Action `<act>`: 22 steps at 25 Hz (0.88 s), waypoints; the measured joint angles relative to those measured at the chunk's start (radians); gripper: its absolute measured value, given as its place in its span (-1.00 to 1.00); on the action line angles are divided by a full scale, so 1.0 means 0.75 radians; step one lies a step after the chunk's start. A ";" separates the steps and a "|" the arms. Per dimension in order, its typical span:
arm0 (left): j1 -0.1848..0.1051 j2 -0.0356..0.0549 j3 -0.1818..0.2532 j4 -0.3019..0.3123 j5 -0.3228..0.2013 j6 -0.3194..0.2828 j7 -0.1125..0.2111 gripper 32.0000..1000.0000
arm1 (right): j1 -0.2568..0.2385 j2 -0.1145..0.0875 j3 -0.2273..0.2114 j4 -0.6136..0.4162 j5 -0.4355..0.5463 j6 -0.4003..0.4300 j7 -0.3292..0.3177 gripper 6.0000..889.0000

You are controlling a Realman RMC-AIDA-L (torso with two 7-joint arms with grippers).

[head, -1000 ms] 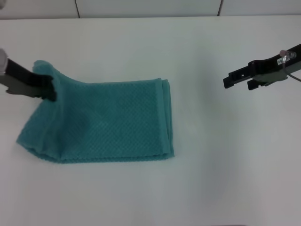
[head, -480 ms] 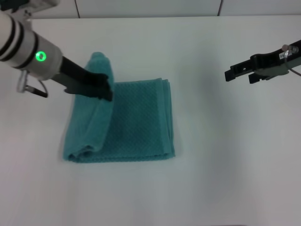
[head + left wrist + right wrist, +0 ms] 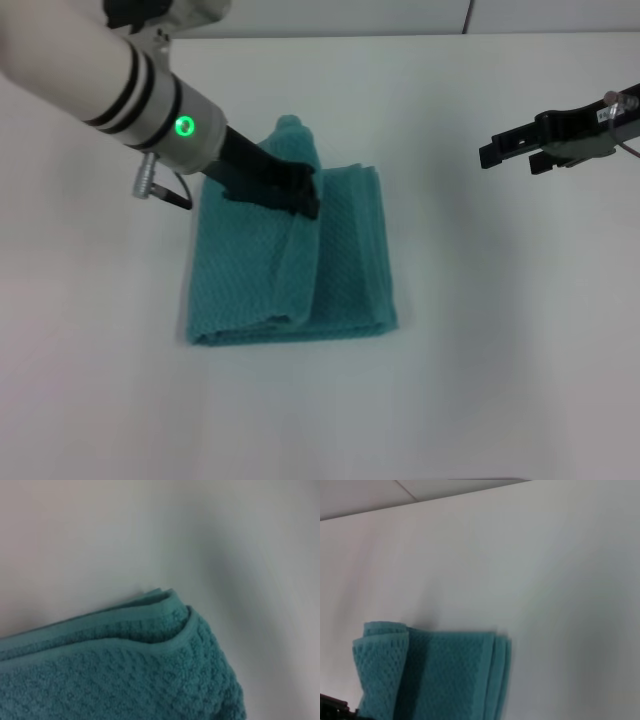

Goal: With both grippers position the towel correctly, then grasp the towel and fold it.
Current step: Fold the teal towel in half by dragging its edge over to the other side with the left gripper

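Observation:
The teal waffle-weave towel (image 3: 290, 265) lies on the white table (image 3: 500, 330) a little left of centre. Its left part is lifted and carried over the rest. My left gripper (image 3: 305, 198) is shut on that raised towel edge, above the towel's far middle, with the lifted fold bunched behind the fingers. The left wrist view shows the towel's layered hem (image 3: 150, 650) close up. My right gripper (image 3: 487, 159) hovers at the far right, well away from the cloth. In the right wrist view the towel (image 3: 435, 675) lies low in the picture, with its stacked edges towards that arm.
The white table stretches all round the towel. A wall edge (image 3: 320, 20) runs along the far side of the table.
My left gripper has swept to the right with the towel's left edge, folding it over the rest. The whole towel has slid slightly right. The right arm has barely moved.

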 joint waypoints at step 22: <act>-0.088 0.000 0.069 -0.182 -0.194 0.135 0.159 -0.88 | 0.003 -0.001 0.000 0.000 0.014 -0.006 0.000 0.98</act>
